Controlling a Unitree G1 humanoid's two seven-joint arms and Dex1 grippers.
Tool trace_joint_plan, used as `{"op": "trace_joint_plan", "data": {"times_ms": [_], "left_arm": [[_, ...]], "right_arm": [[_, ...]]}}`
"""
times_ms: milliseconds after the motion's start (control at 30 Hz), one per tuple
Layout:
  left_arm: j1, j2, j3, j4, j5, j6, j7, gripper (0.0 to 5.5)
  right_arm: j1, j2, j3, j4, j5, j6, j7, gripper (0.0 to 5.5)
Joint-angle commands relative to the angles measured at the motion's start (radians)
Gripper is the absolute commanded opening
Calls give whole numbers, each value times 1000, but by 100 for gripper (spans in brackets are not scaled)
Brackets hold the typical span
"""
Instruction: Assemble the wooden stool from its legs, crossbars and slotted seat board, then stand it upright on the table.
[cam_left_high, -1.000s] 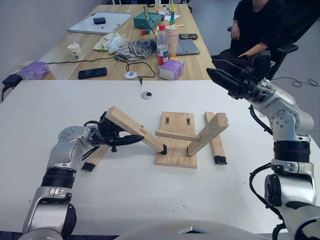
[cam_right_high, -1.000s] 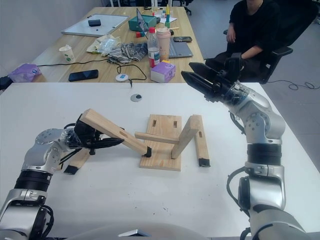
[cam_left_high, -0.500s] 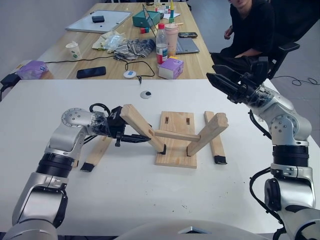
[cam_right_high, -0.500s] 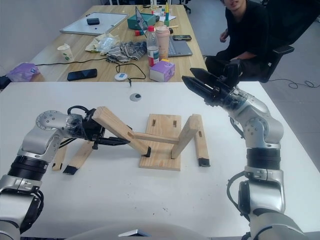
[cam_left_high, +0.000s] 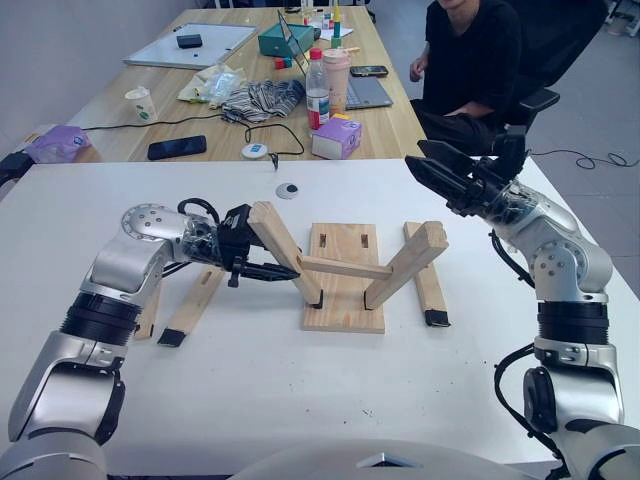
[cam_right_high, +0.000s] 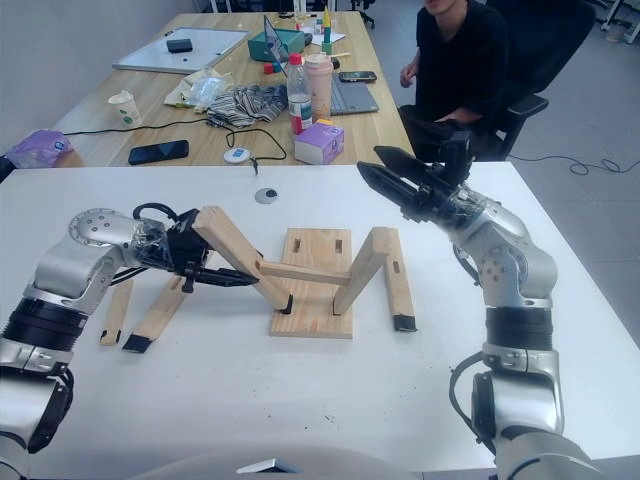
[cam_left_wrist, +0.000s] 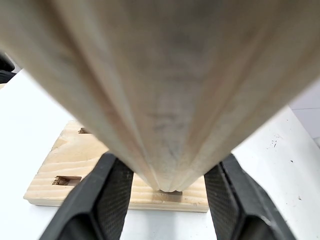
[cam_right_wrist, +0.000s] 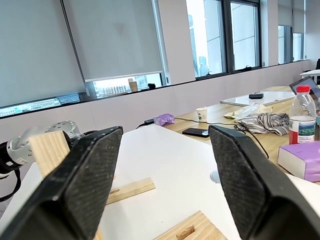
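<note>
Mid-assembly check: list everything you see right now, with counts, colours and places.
seat board: 1, pale wood, flat at centre of white table
joined legs: 2, pale wood, linked by one crossbar, feet on seat board
loose wooden pieces: 3, pale, one right of seat board, two left
round disc: 1, grey, behind seat board
bottle: 1, clear, red cap, back table
purple box: 1, back table
phones: 2, black, back table
left tool: black, shut on left joined leg
right tool: black, open, raised at the right
</note>
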Motion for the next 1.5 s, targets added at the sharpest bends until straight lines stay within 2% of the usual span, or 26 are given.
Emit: {"op": "trace_joint_plan", "data": {"times_ms": [33,333,600,767,867,933,1000,1067,1200,1300,1500], "left_arm": [[87,57,-97,27,164,53,14,201],[35,49,-138,-7,170,92,23,201],[-18,50,-219,1,220,109,24,201],[36,69,-247,12,235,111,42,201],[58,72,-239,-12,221,129,59,201],[69,71,-232,-23,211,140,73,201],[85,71,-227,-33,204,150,90,201],[103,70,-225,-42,200,157,112,201],[129,68,-219,-70,182,177,151,201],[140,64,-218,-84,173,190,173,201],[146,69,-222,-103,164,206,188,201]], "right_arm": [[-4,11,6,-7,-21,-20,0,315],[2,10,24,-9,-45,-30,13,315],[-11,-8,61,-12,-102,-70,27,315],[-244,-120,55,38,-184,-38,-9,315],[-425,-207,92,6,-171,134,29,315],[-532,-250,156,-47,-128,323,72,315],[-609,-291,268,-118,-114,479,144,315],[-647,-326,374,-202,-94,570,236,315],[-694,-325,578,-300,-160,581,336,315],[-693,-291,694,-301,-237,541,338,315],[-677,-254,833,-284,-326,507,363,315]]}}
